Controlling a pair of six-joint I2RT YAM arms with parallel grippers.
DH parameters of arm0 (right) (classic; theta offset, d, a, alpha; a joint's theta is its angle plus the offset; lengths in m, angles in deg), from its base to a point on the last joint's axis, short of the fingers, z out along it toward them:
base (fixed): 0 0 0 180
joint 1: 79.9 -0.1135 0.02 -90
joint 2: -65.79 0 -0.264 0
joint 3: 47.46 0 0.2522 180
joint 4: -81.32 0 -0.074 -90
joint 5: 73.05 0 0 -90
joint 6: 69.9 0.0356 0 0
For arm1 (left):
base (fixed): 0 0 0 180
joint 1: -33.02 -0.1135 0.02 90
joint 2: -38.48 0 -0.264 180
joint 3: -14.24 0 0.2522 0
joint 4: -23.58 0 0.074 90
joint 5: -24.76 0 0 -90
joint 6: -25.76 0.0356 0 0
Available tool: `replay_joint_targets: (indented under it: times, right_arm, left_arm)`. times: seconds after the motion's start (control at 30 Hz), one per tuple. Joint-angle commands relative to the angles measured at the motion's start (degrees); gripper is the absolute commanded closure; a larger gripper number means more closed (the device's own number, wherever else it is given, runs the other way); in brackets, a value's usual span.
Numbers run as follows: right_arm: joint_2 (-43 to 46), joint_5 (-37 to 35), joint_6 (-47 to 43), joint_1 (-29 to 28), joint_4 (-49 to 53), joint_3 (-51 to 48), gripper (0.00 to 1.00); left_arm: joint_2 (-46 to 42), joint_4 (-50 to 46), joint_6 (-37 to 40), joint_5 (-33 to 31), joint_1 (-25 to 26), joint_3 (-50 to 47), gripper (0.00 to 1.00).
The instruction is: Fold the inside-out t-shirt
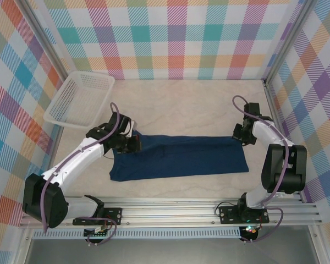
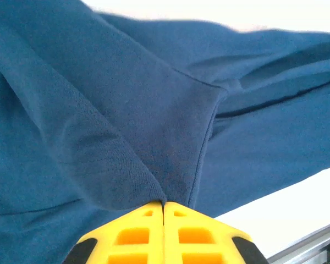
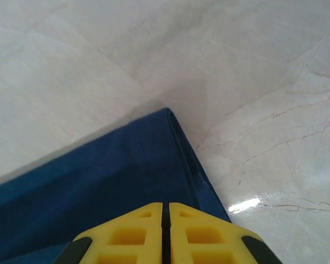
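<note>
Pinching a ridge of navy cloth between yellow fingers pressed flat together, the left end effector [image 2: 164, 204] gripped the inside-out t-shirt [image 1: 181, 157]. The shirt lay as a long band across the middle of the desk [image 1: 181, 104], reaching from one end effector to the other. The right end effector [image 3: 166, 206] sat at the far corner of the band's right end, its fingers nearly together with a thin slit between them; whether any cloth was nipped there could not be told. The step in hand looked like a fold of the band lengthwise. To do it well, the left corner should probably be lifted only enough to clear the layers below, carried straight across the band and laid edge on edge, so the fold does not skew. The collar, sleeves and any print were tucked away or too dark to pick out, and the cloth under both sets of fingers was hidden.
</note>
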Motion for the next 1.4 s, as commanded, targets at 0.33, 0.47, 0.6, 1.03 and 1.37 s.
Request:
replay_joint_targets:
  times: [0.33, 0.47, 0.6, 1.03, 1.37]
  right_arm:
    - [8.1, 5.01, 1.12, -3.92, -6.99, -5.35, 0.59]
    - [8.62, 7.91, 1.67, -7.77, -7.51, -5.77, 0.56]
    - [6.68, 10.0, 3.33, -12.64, -7.69, -4.81, 0.55]
    - [4.83, 23.83, 6.7, -35.9, -18.2, -4.68, 0.52]
    - [-15.04, 20.51, -3.36, -60.16, -24.09, 15.38, 0.51]
  left_arm:
    - [7.35, 2.52, 0.04, 4.14, 5.19, -2.61, 1.0]
    - [7.84, 3.48, -0.64, 5.03, 5.6, -2.33, 1.0]
    - [8.09, 4.27, -1.09, 6.01, 5.64, -1.8, 1.0]
    - [-3.55, 3.1, -3.1, -10.06, 2.04, -5.56, 0.47]
    - [-11.17, 12.54, -11.0, -11.1, -17.5, -17.26, 0.46]
